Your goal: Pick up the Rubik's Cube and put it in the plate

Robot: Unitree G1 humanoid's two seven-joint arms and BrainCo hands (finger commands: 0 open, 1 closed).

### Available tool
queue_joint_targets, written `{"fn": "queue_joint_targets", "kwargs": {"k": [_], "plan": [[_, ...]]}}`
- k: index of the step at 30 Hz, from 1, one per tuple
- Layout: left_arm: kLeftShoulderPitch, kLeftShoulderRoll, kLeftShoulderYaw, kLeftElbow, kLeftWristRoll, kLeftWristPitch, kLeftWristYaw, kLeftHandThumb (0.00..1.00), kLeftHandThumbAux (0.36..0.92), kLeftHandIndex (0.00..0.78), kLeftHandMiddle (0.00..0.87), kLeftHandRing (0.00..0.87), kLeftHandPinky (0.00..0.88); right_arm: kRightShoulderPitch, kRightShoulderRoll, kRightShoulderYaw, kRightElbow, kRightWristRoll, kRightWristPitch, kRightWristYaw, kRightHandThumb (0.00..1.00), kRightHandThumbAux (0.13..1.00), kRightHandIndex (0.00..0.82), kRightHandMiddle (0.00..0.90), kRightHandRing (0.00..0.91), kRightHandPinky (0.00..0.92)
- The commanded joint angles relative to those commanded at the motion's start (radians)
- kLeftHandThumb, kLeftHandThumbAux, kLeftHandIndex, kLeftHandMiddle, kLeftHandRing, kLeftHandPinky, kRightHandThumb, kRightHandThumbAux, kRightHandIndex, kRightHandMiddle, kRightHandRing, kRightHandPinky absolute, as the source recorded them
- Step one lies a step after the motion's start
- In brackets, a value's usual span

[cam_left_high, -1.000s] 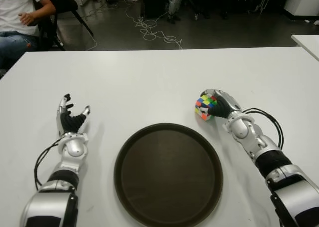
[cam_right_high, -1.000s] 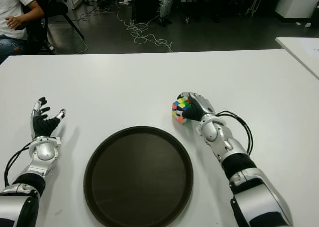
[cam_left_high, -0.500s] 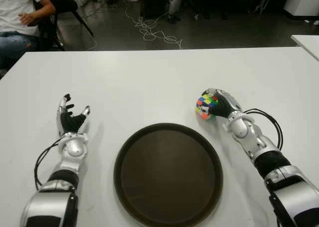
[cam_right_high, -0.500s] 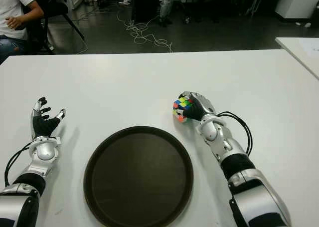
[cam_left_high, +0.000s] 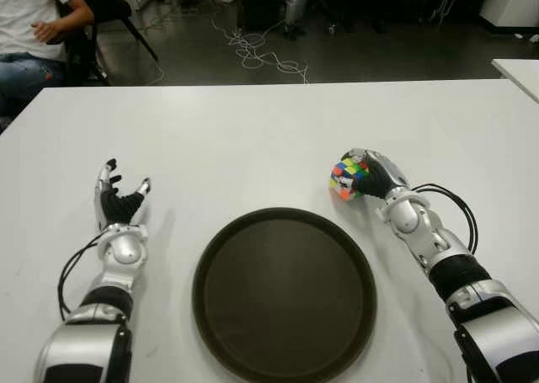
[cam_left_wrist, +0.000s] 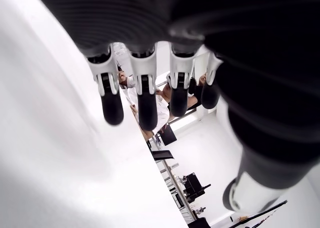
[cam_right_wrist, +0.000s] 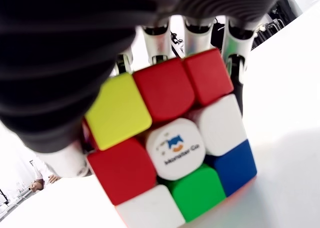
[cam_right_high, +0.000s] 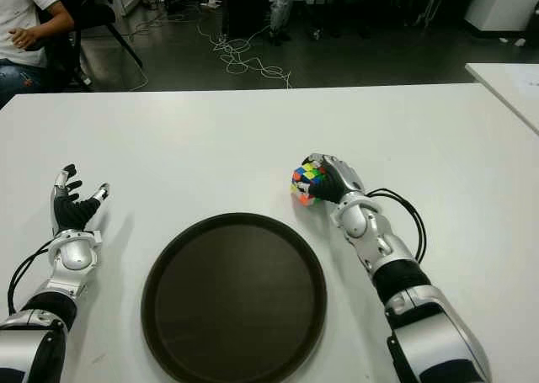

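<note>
The Rubik's Cube (cam_left_high: 348, 178) sits in my right hand (cam_left_high: 368, 173), just beyond the upper right rim of the dark round plate (cam_left_high: 284, 292). In the right wrist view the fingers (cam_right_wrist: 195, 35) curl over the cube (cam_right_wrist: 170, 143), whose lower corner is close to the white table; I cannot tell if it touches. My left hand (cam_left_high: 118, 199) is to the left of the plate, fingers spread upward, holding nothing.
The white table (cam_left_high: 253, 139) stretches wide around the plate. A seated person (cam_left_high: 34, 29) is beyond the far left corner. Cables (cam_left_high: 261, 55) lie on the floor behind the table. Another white table's corner (cam_left_high: 518, 67) shows at far right.
The cube has barely moved in my right hand's grasp. The left hand has barely moved.
</note>
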Motion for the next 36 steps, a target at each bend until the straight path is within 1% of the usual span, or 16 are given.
{"fn": "queue_joint_targets", "kwargs": {"k": [4, 8, 13, 14, 18, 23, 26, 27, 30, 33, 36], "plan": [[0.001, 0.000, -0.003, -0.001, 0.005, -0.003, 0.005, 0.000, 0.736, 0.103, 0.150, 0.174, 0.214, 0.001, 0.000, -0.005, -0.003, 0.007, -0.001, 0.005, 0.697, 0.725, 0.429, 0.688, 0.702, 0.708], [0.002, 0.001, -0.008, -0.001, 0.012, -0.003, 0.013, 0.000, 0.735, 0.100, 0.144, 0.165, 0.201, 0.000, 0.000, -0.013, -0.010, 0.015, 0.003, 0.008, 0.697, 0.724, 0.430, 0.712, 0.723, 0.728], [0.001, 0.003, -0.011, 0.000, 0.017, 0.003, 0.020, 0.010, 0.739, 0.102, 0.147, 0.169, 0.213, 0.000, 0.010, -0.038, -0.013, 0.029, 0.003, -0.023, 0.695, 0.724, 0.431, 0.741, 0.751, 0.755], [0.001, 0.003, -0.012, 0.000, 0.017, 0.004, 0.021, 0.012, 0.739, 0.102, 0.148, 0.168, 0.201, 0.000, 0.013, -0.044, -0.013, 0.032, 0.001, -0.031, 0.695, 0.724, 0.432, 0.748, 0.760, 0.764], [-0.001, 0.006, -0.011, 0.004, 0.018, 0.007, 0.020, 0.008, 0.742, 0.101, 0.146, 0.162, 0.187, 0.001, 0.029, -0.085, -0.005, 0.062, -0.038, -0.094, 0.693, 0.724, 0.434, 0.765, 0.781, 0.784], [-0.002, 0.006, -0.011, 0.007, 0.017, 0.009, 0.020, 0.001, 0.737, 0.104, 0.143, 0.155, 0.178, -0.001, 0.037, -0.112, 0.000, 0.088, -0.078, -0.125, 0.694, 0.723, 0.436, 0.781, 0.798, 0.797], [-0.004, 0.007, -0.010, 0.009, 0.016, 0.011, 0.017, 0.000, 0.742, 0.102, 0.139, 0.153, 0.179, -0.001, 0.044, -0.139, -0.014, 0.117, -0.121, -0.142, 0.694, 0.722, 0.437, 0.794, 0.810, 0.808], [-0.004, 0.007, -0.010, 0.010, 0.016, 0.011, 0.016, 0.000, 0.744, 0.102, 0.139, 0.153, 0.180, -0.001, 0.048, -0.148, -0.016, 0.129, -0.139, -0.145, 0.694, 0.722, 0.438, 0.798, 0.814, 0.811], [-0.005, 0.008, -0.013, 0.008, 0.020, 0.010, 0.019, 0.000, 0.759, 0.104, 0.142, 0.160, 0.201, 0.004, 0.073, -0.200, -0.041, 0.225, -0.203, -0.091, 0.695, 0.721, 0.439, 0.812, 0.826, 0.821], [-0.005, 0.008, -0.012, 0.008, 0.020, 0.011, 0.022, 0.001, 0.771, 0.112, 0.150, 0.172, 0.216, 0.007, 0.085, -0.227, -0.066, 0.288, -0.219, -0.033, 0.698, 0.720, 0.440, 0.819, 0.834, 0.823], [-0.007, 0.008, -0.011, 0.012, 0.018, 0.013, 0.020, 0.017, 0.772, 0.115, 0.152, 0.173, 0.206, 0.019, 0.098, -0.254, -0.101, 0.364, -0.226, 0.051, 0.700, 0.719, 0.441, 0.819, 0.834, 0.819]]}}
